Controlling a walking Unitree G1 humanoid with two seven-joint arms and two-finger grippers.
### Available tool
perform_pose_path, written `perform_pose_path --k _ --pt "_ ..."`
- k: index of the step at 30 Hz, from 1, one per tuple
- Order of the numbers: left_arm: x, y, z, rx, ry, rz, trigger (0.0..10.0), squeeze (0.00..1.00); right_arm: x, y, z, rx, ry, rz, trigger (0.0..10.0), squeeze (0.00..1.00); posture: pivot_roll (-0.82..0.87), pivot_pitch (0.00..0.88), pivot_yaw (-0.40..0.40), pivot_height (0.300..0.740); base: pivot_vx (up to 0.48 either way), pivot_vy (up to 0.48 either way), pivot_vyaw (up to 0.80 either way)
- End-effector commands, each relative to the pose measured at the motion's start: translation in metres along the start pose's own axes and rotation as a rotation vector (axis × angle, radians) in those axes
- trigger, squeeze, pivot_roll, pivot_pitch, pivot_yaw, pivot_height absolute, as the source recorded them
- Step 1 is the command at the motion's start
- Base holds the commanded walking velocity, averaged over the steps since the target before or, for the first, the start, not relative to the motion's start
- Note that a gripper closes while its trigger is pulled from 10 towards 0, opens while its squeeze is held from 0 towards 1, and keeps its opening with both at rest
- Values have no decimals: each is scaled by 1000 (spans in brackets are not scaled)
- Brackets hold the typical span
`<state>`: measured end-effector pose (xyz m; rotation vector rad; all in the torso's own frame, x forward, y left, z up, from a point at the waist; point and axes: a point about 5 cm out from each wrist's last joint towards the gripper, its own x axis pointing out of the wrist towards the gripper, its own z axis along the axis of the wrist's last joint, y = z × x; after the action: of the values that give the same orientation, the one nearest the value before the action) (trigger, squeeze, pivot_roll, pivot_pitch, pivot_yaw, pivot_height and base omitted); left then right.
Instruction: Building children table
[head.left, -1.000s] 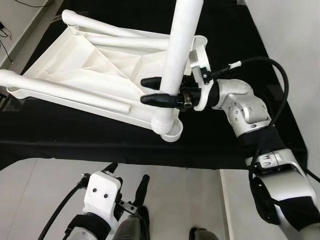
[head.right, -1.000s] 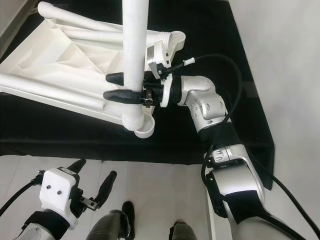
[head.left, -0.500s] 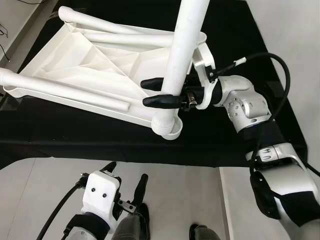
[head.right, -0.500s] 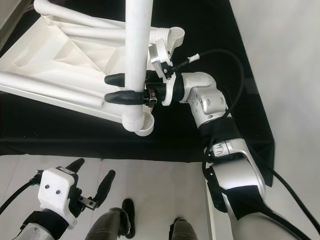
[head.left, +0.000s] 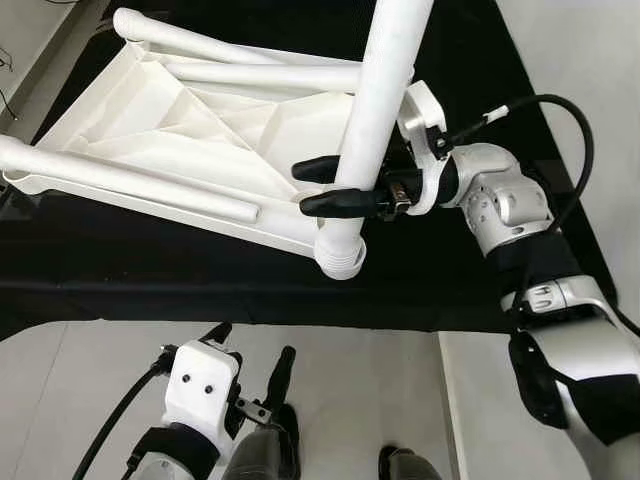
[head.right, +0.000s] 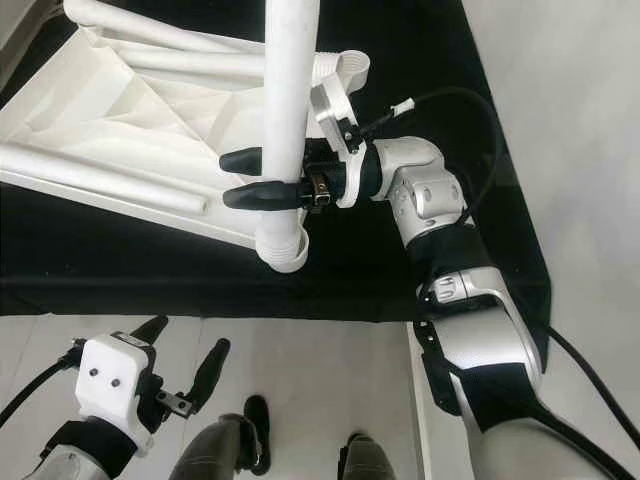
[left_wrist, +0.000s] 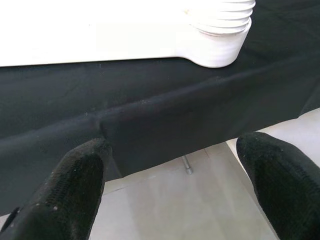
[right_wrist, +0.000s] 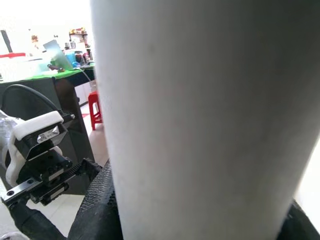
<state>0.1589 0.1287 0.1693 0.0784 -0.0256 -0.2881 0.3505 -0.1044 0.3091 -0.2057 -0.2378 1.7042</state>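
A white plastic children's table (head.left: 170, 120) lies upside down on a black-covered surface, ribs up. My right gripper (head.left: 322, 187) is shut on a white table leg (head.left: 375, 100) and holds it nearly upright. The leg's threaded lower end (head.left: 341, 257) sits at the table's near corner socket (left_wrist: 220, 50), beside the black edge. My left gripper (head.left: 252, 355) hangs low, below the surface's front edge and above the pale floor. It is open with nothing between its fingers (left_wrist: 75, 175). In the right wrist view the leg (right_wrist: 200, 115) is very close.
Other white legs lie along the table's underside: one at the near side (head.left: 130, 180), others at the far side (head.left: 250, 75). Another corner socket (head.right: 350, 70) sits behind my right wrist. The black cloth (head.left: 150, 280) hangs over the front edge. Pale floor (head.left: 80, 400) lies below.
My right wrist has turned with the leg in its grip, and the leg's top now leans further right. Its threaded end has stayed at the corner socket. The left arm has not moved.
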Motion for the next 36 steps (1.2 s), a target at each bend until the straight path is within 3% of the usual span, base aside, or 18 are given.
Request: perform_pose_path --k 1,24,36 --pt "-2 1 -3 -1 26 9 10000 0 1 2 -10 25 43 17 10000 0 24 401 29 740 0 0 0" --pt "-2 2 -5 5 31 10 10000 0 1 -2 -10 -15 70 6 10000 0 24 388 37 740 0 0 0" --pt "-2 2 -5 5 32 12 10000 0 5 4 -13 -36 99 51 10000 0 24 381 38 740 0 0 0"
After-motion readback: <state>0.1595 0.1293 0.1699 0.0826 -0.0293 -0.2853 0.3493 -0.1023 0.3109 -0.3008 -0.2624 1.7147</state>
